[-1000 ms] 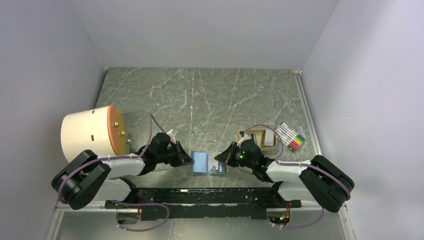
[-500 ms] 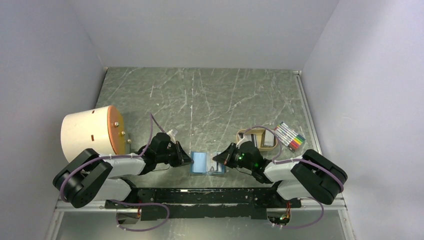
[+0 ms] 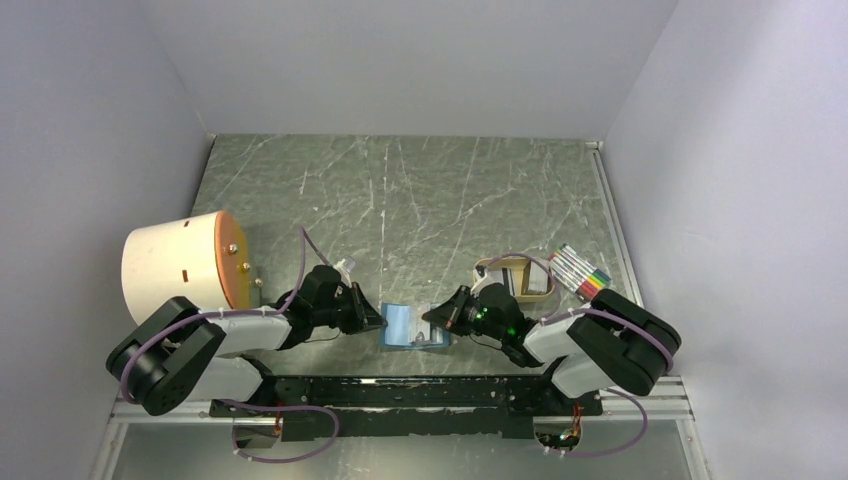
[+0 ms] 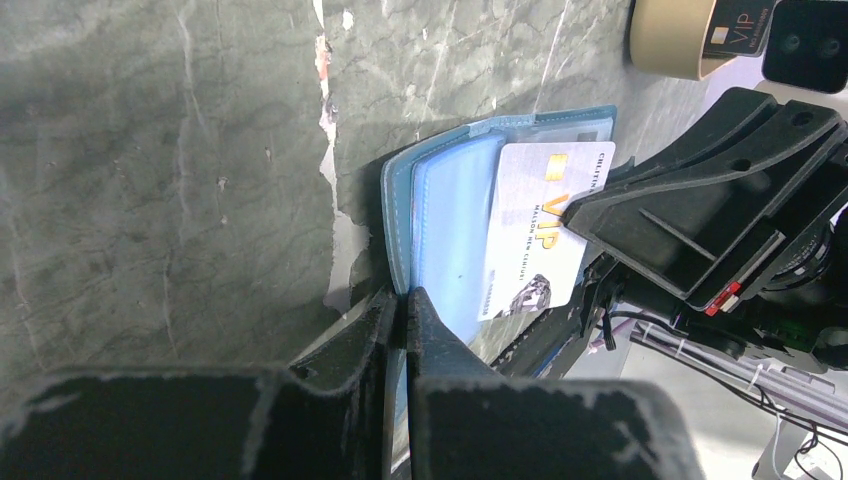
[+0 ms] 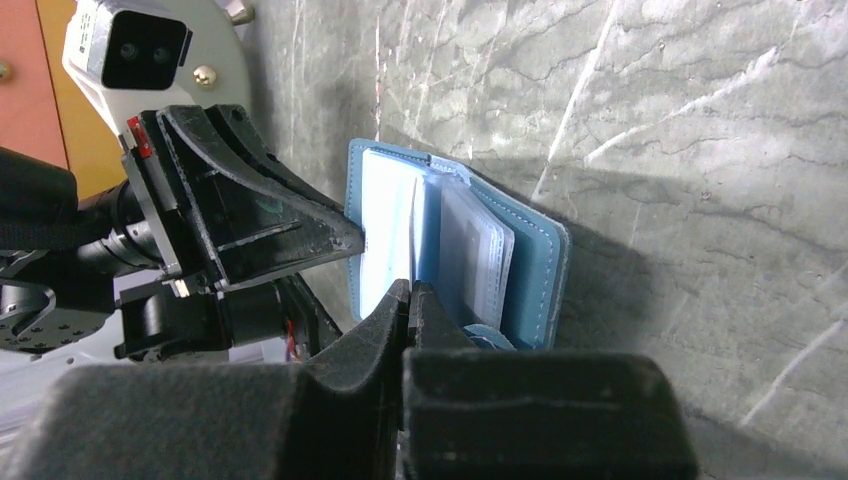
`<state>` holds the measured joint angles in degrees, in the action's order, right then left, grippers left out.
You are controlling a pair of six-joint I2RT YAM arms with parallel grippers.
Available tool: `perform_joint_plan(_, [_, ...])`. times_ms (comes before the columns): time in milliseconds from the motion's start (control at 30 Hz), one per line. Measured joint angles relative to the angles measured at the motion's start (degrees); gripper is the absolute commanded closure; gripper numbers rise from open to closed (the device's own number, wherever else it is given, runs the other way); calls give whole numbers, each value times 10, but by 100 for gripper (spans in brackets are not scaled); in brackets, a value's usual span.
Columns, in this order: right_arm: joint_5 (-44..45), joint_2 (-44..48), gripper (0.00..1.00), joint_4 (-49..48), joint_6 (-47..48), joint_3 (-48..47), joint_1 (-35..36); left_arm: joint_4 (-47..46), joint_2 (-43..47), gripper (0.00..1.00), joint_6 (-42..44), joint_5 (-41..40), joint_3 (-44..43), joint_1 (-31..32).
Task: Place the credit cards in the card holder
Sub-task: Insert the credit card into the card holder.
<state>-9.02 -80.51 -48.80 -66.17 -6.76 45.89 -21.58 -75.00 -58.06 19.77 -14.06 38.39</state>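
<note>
The teal card holder [image 3: 403, 324] lies open near the table's front edge between the two arms. My left gripper [image 4: 403, 300] is shut on the left cover's edge of the card holder [image 4: 440, 200]. My right gripper [image 5: 410, 290] is shut on a white VIP credit card [image 4: 530, 235], which lies over the holder's clear sleeves. In the right wrist view the card holder [image 5: 530, 265] stands open with its sleeves fanned, and the left gripper's fingers [image 5: 300, 235] are at its far cover. A dark VIP card [image 4: 735, 22] sits in the tan tray [image 4: 665, 45].
The tan oval tray [image 3: 538, 290] stands behind the right gripper [image 3: 434, 317], with a pack of coloured markers [image 3: 582, 272] to its right. A large white cylinder with an orange face [image 3: 180, 262] stands at the left, behind the left arm.
My right gripper has edged a little to the left with the card, closer over the card holder. The left gripper has held still.
</note>
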Motion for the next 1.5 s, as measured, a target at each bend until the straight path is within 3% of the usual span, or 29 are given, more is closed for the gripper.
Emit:
perform_joint_plan(333, [-3, -5, 97, -14, -7, 8, 2, -2, -2, 91, 0, 0, 2, 0])
perform_joint_plan(667, [9, 38, 77, 48, -7, 13, 16, -13, -2, 91, -7, 4, 9, 0])
perform_joint_plan(833, [7, 16, 93, 52, -7, 6, 22, -14, -2, 91, -8, 4, 9, 0])
perform_joint_plan(967, [0, 2, 97, 33, -12, 2, 25, -12, -2, 91, -8, 4, 9, 0])
perform_joint_plan(1500, [-13, -37, 86, 15, -14, -17, 30, -12, -5, 91, -8, 4, 9, 0])
